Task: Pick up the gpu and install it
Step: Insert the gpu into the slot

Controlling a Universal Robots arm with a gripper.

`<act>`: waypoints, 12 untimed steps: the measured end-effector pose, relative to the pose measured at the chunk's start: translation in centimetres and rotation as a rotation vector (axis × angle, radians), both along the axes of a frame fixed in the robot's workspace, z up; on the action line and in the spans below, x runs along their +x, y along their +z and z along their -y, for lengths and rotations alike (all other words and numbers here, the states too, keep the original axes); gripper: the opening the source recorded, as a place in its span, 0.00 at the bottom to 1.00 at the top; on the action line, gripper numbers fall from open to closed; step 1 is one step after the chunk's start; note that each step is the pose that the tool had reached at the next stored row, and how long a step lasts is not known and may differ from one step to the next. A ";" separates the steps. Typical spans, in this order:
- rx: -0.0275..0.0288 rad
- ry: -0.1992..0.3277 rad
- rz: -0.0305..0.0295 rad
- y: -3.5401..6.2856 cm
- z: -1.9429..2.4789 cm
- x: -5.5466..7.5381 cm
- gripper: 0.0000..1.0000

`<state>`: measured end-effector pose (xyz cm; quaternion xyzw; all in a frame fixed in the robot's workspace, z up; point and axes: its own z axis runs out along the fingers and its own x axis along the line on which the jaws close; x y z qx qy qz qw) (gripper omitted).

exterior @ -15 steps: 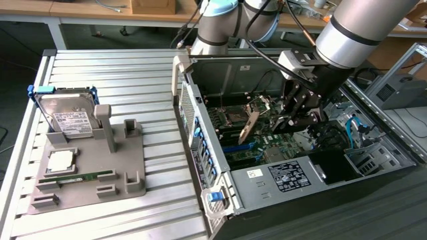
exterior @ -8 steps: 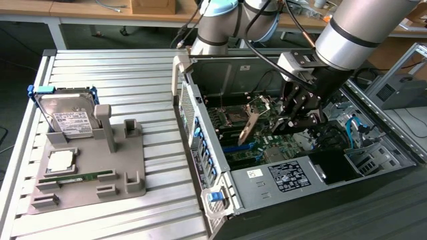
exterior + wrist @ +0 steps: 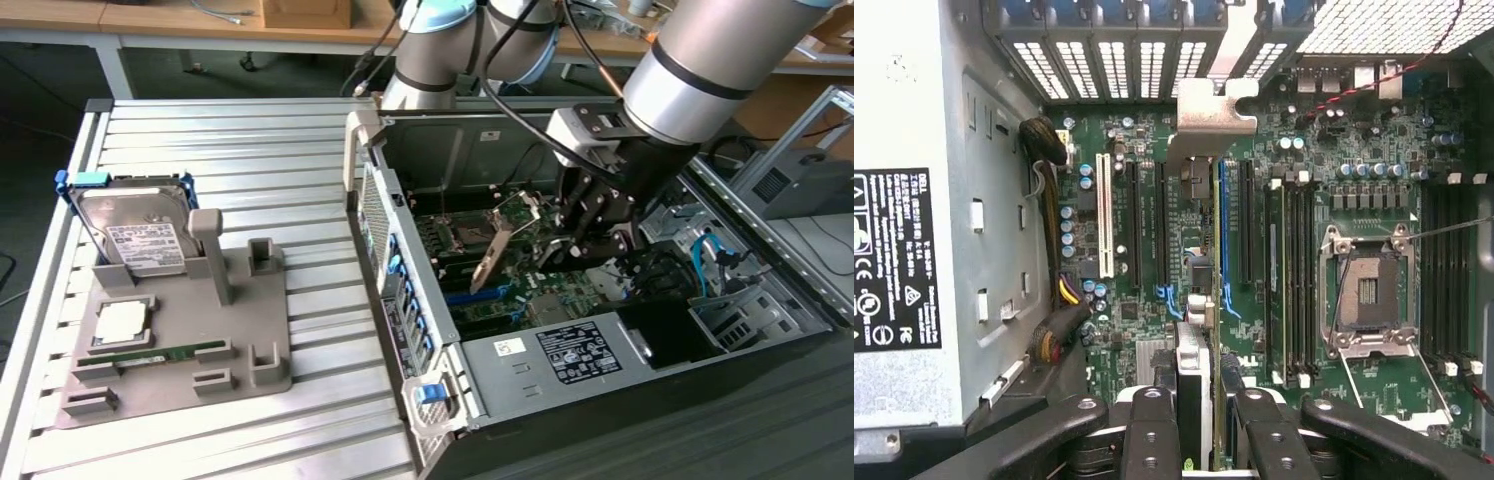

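Slippage is looking like the nearest risk: the black two-fingered gripper (image 3: 1206, 432) is holding the thin, flat gpu card (image 3: 1194, 370) edge-on between its fingers (image 3: 1154, 440), jaws standing partly closed around the board. So narrow a pinch on a long card is leaving it free to pivot if its lower edge catches. Just beyond the fingertips, the gpu card is hanging over the green motherboard (image 3: 1154, 180), lining up between a long black expansion slot (image 3: 1137, 230) and a blue slot (image 3: 1222, 230). Whether its edge is touching either one cannot be told, and a push made while it is sitting off the slot is likely to be bending contacts or scraping the board. In the exterior view the gpu card (image 3: 497, 248) is tilting rather than standing square to the board, so one end may be entering first and jamming. Farther along, the card's silver metal end bracket (image 3: 1204, 110) is reaching toward the perforated rear grille (image 3: 1124, 60) of the grey computer case (image 3: 561, 350), and a bracket tab missing its opening would be stopping the card short. Beside the slots, a black cable bundle with yellow wires (image 3: 1049, 200) is lying where it could be snagging. Well apart, on the exterior view's left, the grey holder tray (image 3: 254, 340) is carrying the silver hard drive (image 3: 134, 230) and narrow green memory stick (image 3: 154, 355).
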<state>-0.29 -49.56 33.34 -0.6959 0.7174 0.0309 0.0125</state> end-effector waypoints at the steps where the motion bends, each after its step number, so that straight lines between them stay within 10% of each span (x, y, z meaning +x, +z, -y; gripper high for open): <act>1: -0.0001 0.000 0.0000 -0.02 0.01 -0.1 0.27; 12: -0.0001 0.000 0.0000 -0.80 -0.66 -0.8 0.27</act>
